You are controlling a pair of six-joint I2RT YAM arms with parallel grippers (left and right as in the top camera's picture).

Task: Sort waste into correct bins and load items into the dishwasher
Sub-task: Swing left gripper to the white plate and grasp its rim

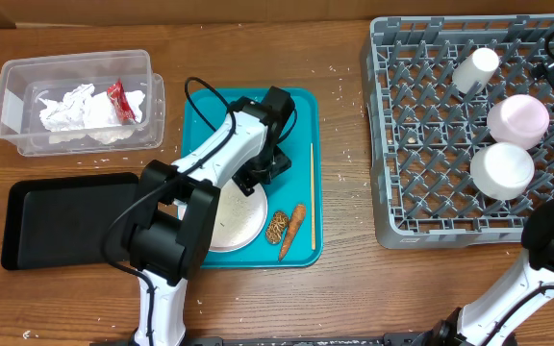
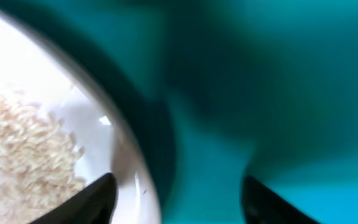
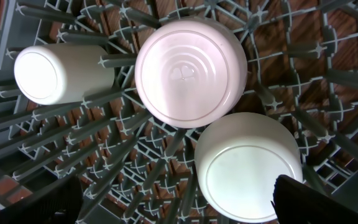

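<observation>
A large white plate (image 1: 231,223) with rice grains (image 2: 17,143) lies on the teal tray (image 1: 302,113). My left gripper (image 1: 259,177) is low at its upper right rim. In the left wrist view the gripper (image 2: 182,202) is open, with the plate's rim (image 2: 132,180) between the jaws: one finger (image 2: 95,200) is over the plate, the other over the tray. A chopstick (image 1: 312,187), a carrot stick (image 1: 293,230) and a brown lump (image 1: 277,227) lie beside the plate. My right gripper (image 3: 185,205) hangs open over the dish rack (image 1: 402,207), above two upturned bowls (image 3: 190,71) (image 3: 248,168) and a cup (image 3: 58,74).
The clear tub (image 1: 12,106) at the back left holds crumpled white paper (image 1: 68,109) and a red wrapper (image 1: 123,102). The black tray (image 1: 65,221) lies left of the teal tray. The left arm stretches from the front edge across the plate.
</observation>
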